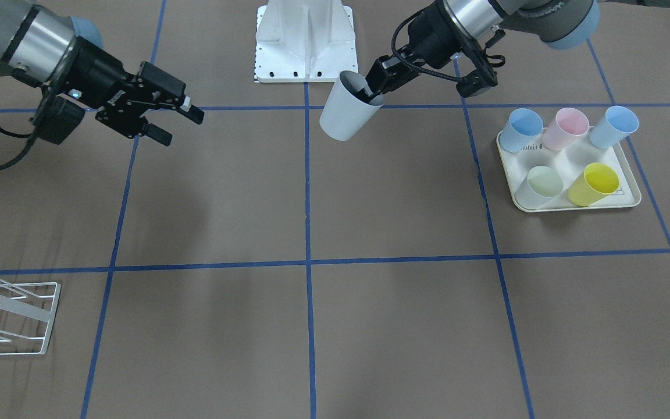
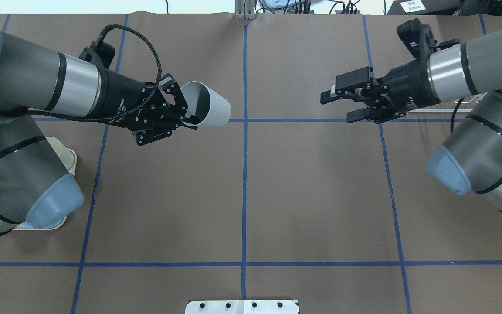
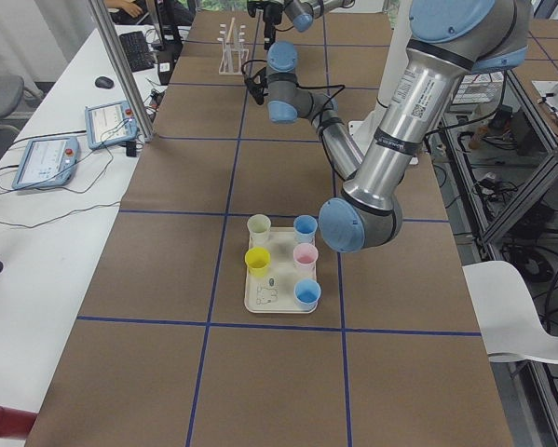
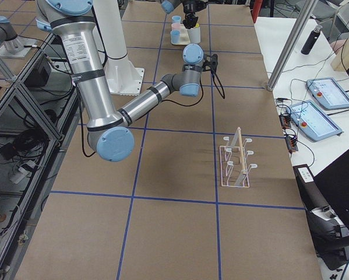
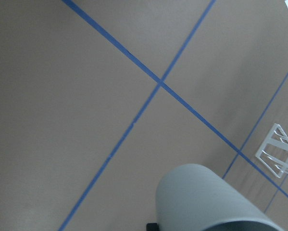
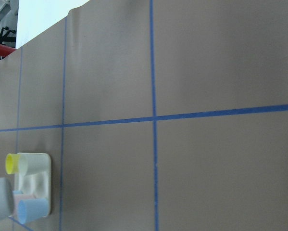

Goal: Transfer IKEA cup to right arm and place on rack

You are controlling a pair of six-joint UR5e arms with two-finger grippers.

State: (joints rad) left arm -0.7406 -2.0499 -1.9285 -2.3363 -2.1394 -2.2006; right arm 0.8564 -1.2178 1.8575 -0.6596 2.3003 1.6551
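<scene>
Overhead exterior — left claw [image 2: 188, 121] pinches cup [image 2: 217, 111] rim, aloft.

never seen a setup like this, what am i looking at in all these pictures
These are two robot arms at a brown table. Two cameras look down on it, one from behind the robot and one facing it. Two more look along the table from its ends, and one rides on each wrist. The left pincer is shut on the rim of a pale grey cup, held tilted above the table. The right pincer is open and empty, facing the cup. On the table sit a cream tray holding five pastel cups and, at the other end, a white wire rack.
</scene>
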